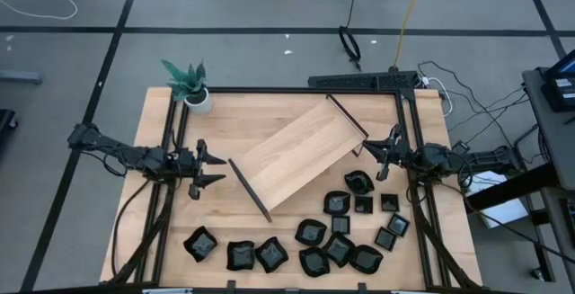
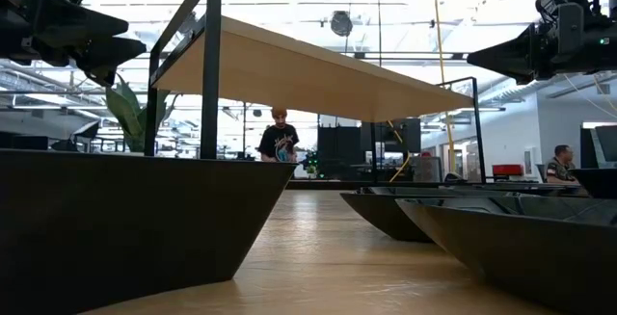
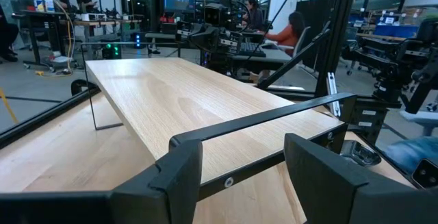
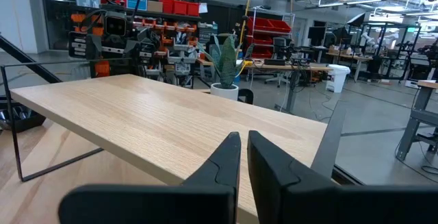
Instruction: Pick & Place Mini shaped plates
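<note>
Overhead, a pale wooden tray with black end rails (image 1: 299,153) is seen lying diagonally across the middle of the light wooden table (image 1: 225,114). Small glossy black mini shaped plates (image 1: 340,250) are scattered on the table along the tray's near long side and toward the table's near edge; some are square, some wavy-edged. Three of them (image 1: 236,254) are grouped below the tray's lower end rail, the rest are clustered beyond the tray's near side, toward the right arm. None is seen on the tray and none is held.

The left gripper (image 1: 209,167) is held just beside the tray's lower end rail, fingers spread wide with nothing between them; in the left wrist view the two dark fingers (image 3: 179,176) are seen apart, framing the black rail (image 3: 267,120) and the tray's board beyond it. The right gripper (image 1: 367,151) is held near the tray's upper end rail, above the topmost wavy-edged black plate (image 1: 358,183); its fingers (image 4: 226,159) are pressed together and nothing is pinched.

A small green potted plant in a white pot (image 1: 190,84) is placed on the table's far corner, beyond the tray on the left arm's side. In the low view the plates (image 2: 125,214) are seen close up, the tray (image 2: 318,74) above them, and a person (image 2: 280,140) in the room behind.
</note>
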